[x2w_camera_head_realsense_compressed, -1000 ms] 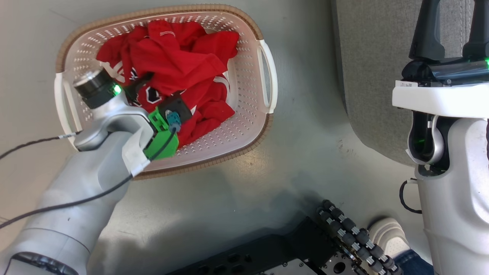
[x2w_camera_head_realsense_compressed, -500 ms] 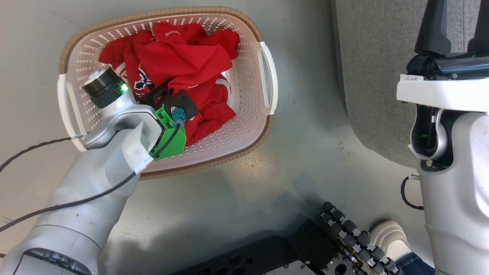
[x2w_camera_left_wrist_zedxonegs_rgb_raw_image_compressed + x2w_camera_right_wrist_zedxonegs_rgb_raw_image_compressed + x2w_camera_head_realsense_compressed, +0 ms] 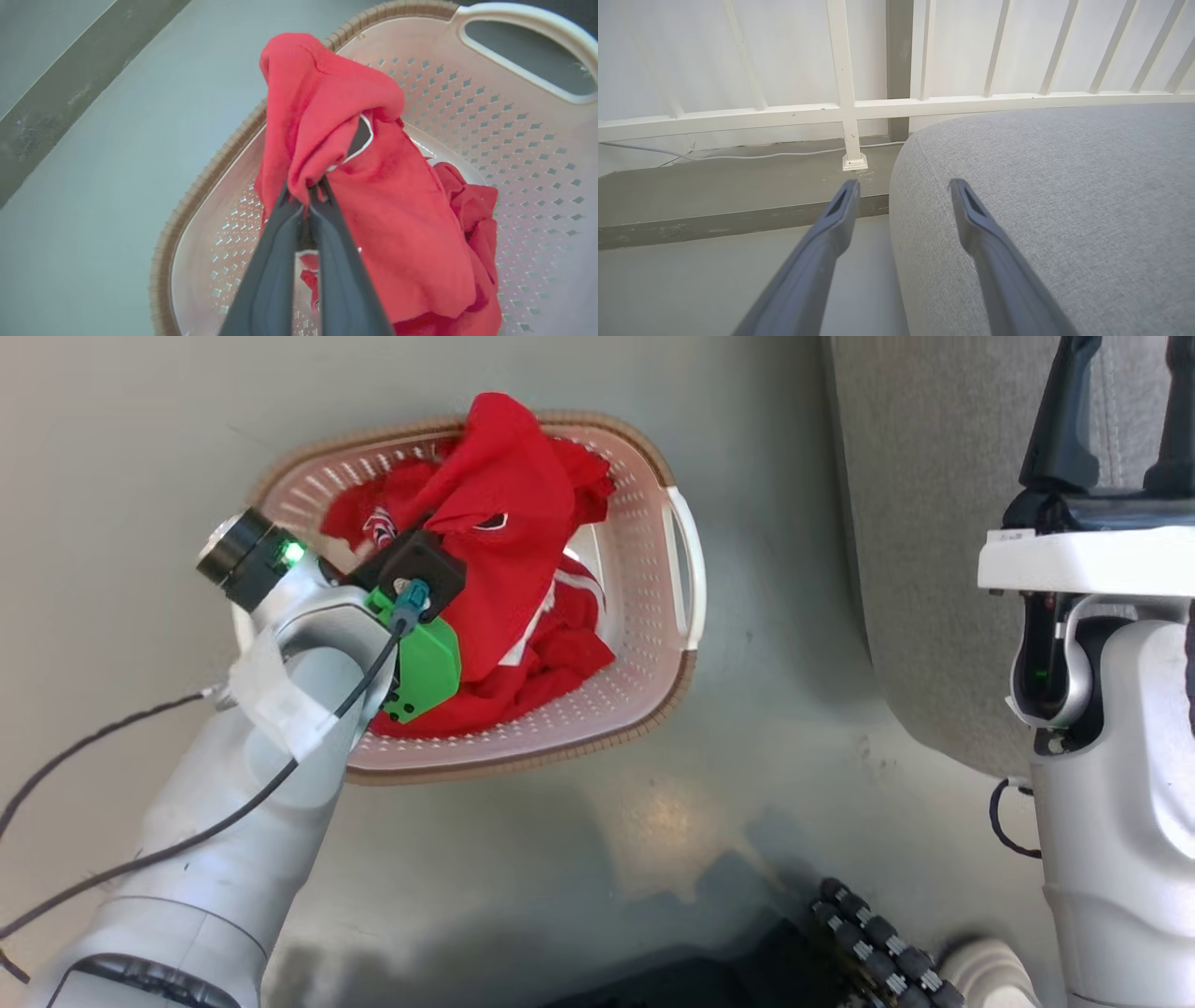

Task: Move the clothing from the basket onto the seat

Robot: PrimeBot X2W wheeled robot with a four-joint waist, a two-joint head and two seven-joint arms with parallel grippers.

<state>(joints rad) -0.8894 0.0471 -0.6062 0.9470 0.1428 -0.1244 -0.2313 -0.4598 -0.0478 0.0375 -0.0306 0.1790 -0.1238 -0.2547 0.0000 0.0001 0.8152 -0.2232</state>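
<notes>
Red clothing (image 3: 504, 513), white perforated basket (image 3: 644, 607)

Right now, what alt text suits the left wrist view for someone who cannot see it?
The left gripper, two long dark fingers, is pinched shut on a fold of soft red fabric clothing with white trim, hanging over a white perforated plastic basket with a brown woven-look rim. More red cloth lies inside; grey floor lies beside it.

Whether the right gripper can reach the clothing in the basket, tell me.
Probably not: the right gripper hangs open over the seat, while the left gripper holds a garment above the basket.
</notes>
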